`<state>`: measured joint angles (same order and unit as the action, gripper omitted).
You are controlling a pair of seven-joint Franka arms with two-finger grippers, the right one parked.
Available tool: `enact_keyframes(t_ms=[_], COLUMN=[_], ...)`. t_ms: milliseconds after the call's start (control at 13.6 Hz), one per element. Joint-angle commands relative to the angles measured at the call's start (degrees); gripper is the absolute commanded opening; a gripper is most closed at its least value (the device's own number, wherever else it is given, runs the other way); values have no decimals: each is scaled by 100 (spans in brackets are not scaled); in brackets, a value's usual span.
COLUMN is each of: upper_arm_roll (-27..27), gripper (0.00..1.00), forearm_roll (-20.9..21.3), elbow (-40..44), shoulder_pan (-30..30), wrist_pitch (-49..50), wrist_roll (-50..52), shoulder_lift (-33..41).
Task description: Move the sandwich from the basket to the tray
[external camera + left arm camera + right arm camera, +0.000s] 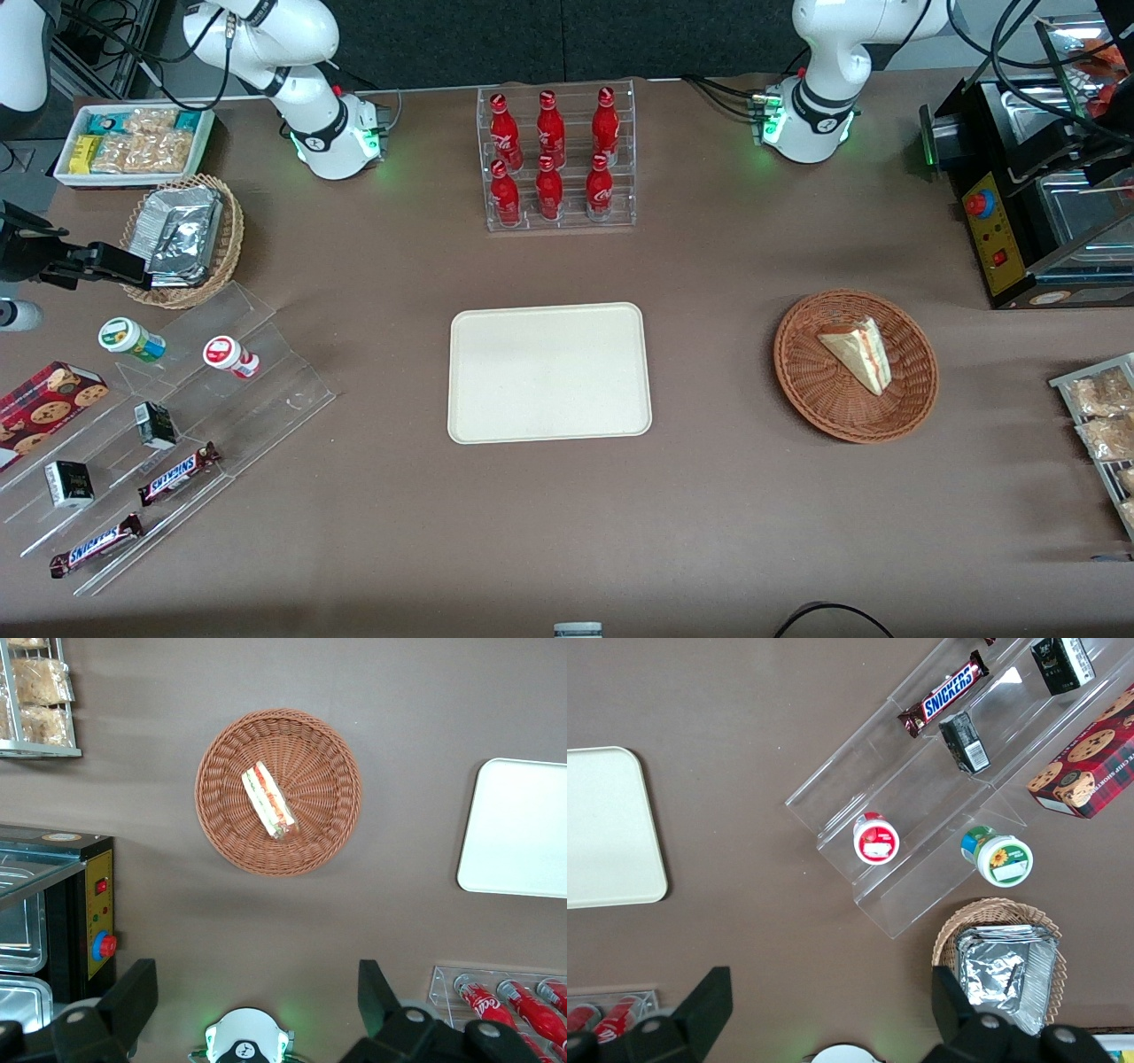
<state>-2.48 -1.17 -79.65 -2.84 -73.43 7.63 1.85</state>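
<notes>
Left wrist view: gripper (pixel 257 997) spread wide, holding nothing, high above the desk (pixel 407 709); sandwich (pixel 268 800) lies in the basket (pixel 221 828), well apart from the tray (pixel 518 828).

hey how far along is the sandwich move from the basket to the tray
Nothing looks done yet: the sandwich lies in the basket, and the tray holds nothing. The tool hangs open, high above the table, gripping nothing. The grasp, the carry and the placement are all left.
</notes>
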Motion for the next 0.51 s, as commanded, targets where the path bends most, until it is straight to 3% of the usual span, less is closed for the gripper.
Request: enact_keyframes(t_ms=[0,440], upper_arm_roll=[-59,-103], gripper=[100,100], forearm_roll=[-77,81], elbow=[205,-172], shoulder_pan=[-59,-32], wrist_pitch=[145,-178], wrist_roll=[-60,668], shoulder_lift=[-123,-781])
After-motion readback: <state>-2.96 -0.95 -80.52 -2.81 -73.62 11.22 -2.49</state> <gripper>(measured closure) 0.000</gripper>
